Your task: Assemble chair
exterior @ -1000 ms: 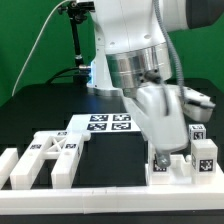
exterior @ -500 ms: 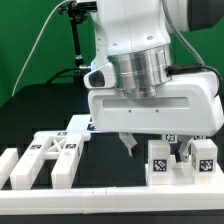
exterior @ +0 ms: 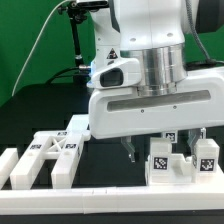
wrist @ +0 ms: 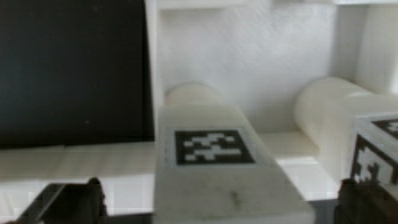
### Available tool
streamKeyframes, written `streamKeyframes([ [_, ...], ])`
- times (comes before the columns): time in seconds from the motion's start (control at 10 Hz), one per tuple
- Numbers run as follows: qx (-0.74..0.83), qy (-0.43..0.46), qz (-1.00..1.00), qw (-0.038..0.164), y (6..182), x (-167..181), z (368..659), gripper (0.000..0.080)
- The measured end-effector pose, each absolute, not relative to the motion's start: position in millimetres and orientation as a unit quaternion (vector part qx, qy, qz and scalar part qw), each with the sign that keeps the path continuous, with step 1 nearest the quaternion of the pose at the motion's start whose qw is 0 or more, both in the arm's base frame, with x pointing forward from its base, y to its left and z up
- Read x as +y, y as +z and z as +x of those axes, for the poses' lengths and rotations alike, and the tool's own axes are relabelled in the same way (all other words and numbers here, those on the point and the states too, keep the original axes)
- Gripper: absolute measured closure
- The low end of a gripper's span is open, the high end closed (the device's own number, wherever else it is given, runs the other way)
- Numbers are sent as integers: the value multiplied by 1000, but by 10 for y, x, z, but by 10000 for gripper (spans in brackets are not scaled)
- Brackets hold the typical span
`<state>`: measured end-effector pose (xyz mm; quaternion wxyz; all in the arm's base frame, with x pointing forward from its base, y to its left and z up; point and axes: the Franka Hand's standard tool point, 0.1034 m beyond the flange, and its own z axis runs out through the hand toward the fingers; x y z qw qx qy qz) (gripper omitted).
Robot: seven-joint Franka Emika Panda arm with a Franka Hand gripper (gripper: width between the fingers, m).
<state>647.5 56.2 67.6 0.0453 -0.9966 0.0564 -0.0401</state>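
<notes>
- The tool (exterior: 157, 148), two dark fingers under the broad white body of the robot arm (exterior: 150, 40), hangs low over the near part of the matte black worktop (exterior: 40, 105), toward the exterior view's right.
- Its jaws are released and stand wide apart. In the wrist view one dark fingertip (wrist: 71, 202) shows on each side of a bar, and neither touches it.
- The chair is a set of matte white blocky parts with black-and-white square tags. It lies in two groups that are well apart.
- The right group (exterior: 185, 165) sits directly under the tool, with upright tagged blocks close together, just behind the white rail (exterior: 100, 195) that edges the worktop's near side.
- The tagged white bar (wrist: 214, 150) between the fingers has a rounded end and a square tag on its side face.
- A second rounded white part (wrist: 338, 110) stands just beside that bar.
- The left group (exterior: 45, 155), made of long tagged bars lying flat, rests at the near side on the exterior view's left.
- A thin black stand (exterior: 78, 40) rises at the far side before a green backdrop.
</notes>
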Motion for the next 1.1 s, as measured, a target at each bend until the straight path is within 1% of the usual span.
streamKeyframes([
  [0.1, 57, -40, -997, 45, 672, 547, 6475, 251],
  [0.3, 108, -38, -992, 47, 671, 542, 6475, 514],
  [0.5, 201, -33, -978, 50, 671, 539, 6476, 511],
  [0.7, 367, -26, -928, 52, 694, 533, 6487, 511],
  [0.9, 545, -6, -836, 67, 669, 548, 6465, 511],
  [1.0, 608, 6, -790, 79, 667, 541, 6467, 511],
  [1.1, 636, 12, -767, 87, 665, 539, 6466, 511],
])
